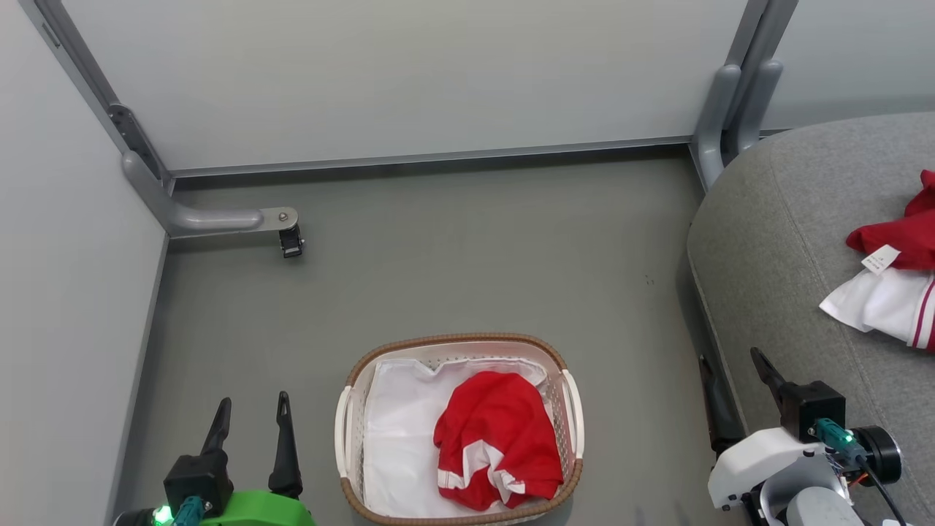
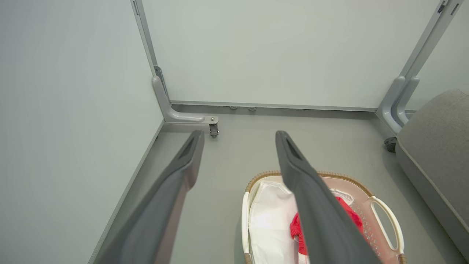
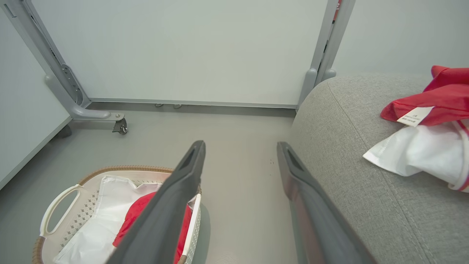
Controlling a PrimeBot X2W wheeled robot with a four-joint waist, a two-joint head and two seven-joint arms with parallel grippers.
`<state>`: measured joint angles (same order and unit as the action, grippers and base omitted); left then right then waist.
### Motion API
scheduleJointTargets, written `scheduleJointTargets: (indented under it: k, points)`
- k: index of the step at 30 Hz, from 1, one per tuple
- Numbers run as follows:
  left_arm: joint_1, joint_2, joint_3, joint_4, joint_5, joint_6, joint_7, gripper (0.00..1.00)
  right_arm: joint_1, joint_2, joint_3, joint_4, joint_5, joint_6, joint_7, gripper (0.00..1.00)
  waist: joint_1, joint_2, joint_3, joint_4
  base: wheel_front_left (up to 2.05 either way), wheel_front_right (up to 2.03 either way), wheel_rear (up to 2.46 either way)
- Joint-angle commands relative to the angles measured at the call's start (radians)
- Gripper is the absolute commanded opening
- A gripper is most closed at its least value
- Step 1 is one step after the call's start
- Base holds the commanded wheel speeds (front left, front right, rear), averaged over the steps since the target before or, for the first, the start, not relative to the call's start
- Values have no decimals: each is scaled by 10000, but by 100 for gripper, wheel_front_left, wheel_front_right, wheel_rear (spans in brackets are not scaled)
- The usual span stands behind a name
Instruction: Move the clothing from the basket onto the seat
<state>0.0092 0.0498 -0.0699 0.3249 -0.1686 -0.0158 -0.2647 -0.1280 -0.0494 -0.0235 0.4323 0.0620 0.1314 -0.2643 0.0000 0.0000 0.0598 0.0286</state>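
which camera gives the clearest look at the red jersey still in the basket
The head view: the red jersey lies fully exposed in the basket, white stripes showing. In the left wrist view a finger of the left gripper hides most of it; in the right wrist view a finger of the right gripper crosses it.

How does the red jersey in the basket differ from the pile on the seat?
Place: the red jersey lies on the white liner in the basket; the pile lies on the grey seat.
Colour: the red jersey is mostly red with white stripes; the pile shows a red part, a white part with dark red stripes, and a white tag.
Both are crumpled red and white fabric.
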Motion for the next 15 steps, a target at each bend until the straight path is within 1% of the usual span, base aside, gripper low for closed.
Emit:
scheduleJointTargets:
  k: [1,8,15]
  points:
    - [59,18,-40,-49,-27,46,5,100,130,-37,21,23,52,-14,-2,100,0,0,-17,-44,0,0,0]
    - [-290,20,-278,136,-218,-73,5,100,-191,-34,71,-108,2,-14,-2,100,0,0,236,-127,0,0,0]
    - [-875,18,-770,620,-583,-265,5,100,-871,-43,537,-555,-64,-14,-2,100,0,0,1287,-569,0,0,0]
